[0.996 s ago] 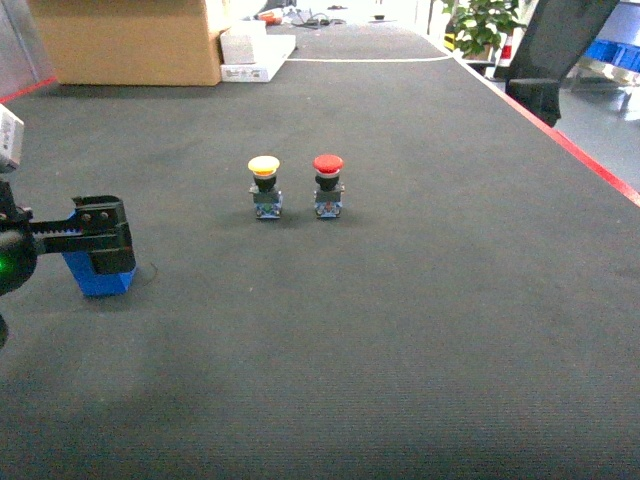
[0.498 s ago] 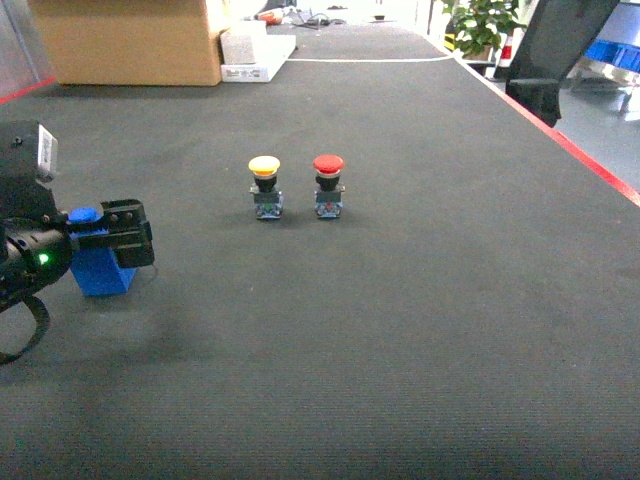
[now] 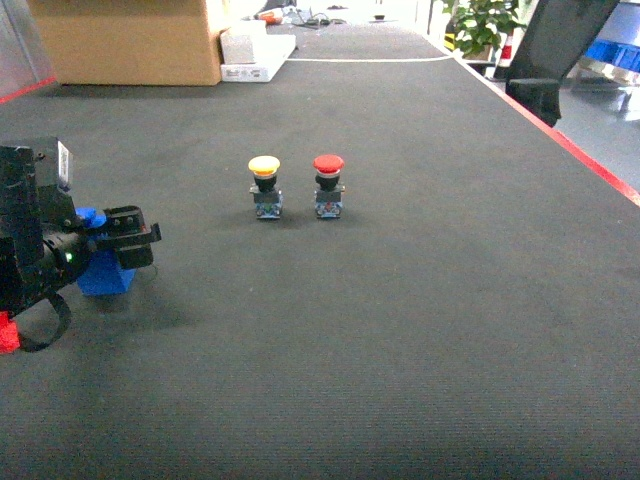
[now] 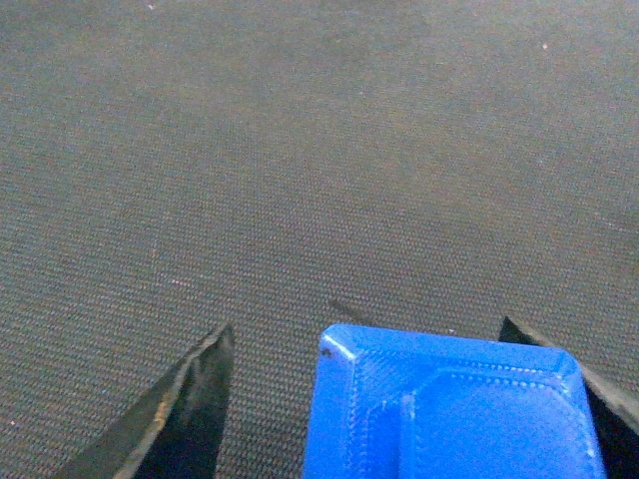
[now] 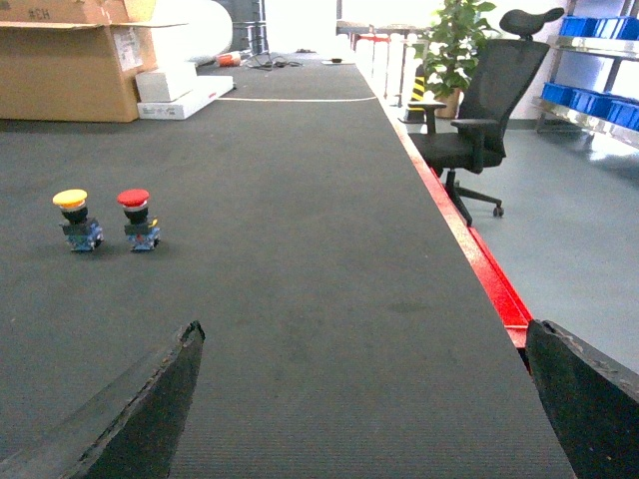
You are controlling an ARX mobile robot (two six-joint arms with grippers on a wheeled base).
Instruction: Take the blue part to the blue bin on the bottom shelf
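Note:
The blue part [image 3: 106, 278] is a blocky blue plastic piece standing on the black belt table at the far left. My left gripper [image 3: 130, 240] straddles it from the left. In the left wrist view the blue part [image 4: 449, 419] sits between the jaws of the left gripper [image 4: 366, 334]: it lies close against the right finger, with a clear gap to the left finger, so the gripper is open. My right gripper [image 5: 364, 334] is wide open over bare belt, holding nothing. Blue bins [image 5: 589, 100] sit on a steel rack far right; I cannot tell which tier is the bottom shelf.
A yellow-capped push button [image 3: 265, 187] and a red-capped one [image 3: 328, 186] stand mid-belt. A cardboard box [image 3: 130, 40] and a white box [image 3: 258, 52] sit at the far end. The table's red edge [image 5: 494, 284] runs along the right, with an office chair [image 5: 479, 110] beyond.
My left arm has swung further into the head view, and its gripper has slid a little to the right over the blue part. The part has stayed on the belt.

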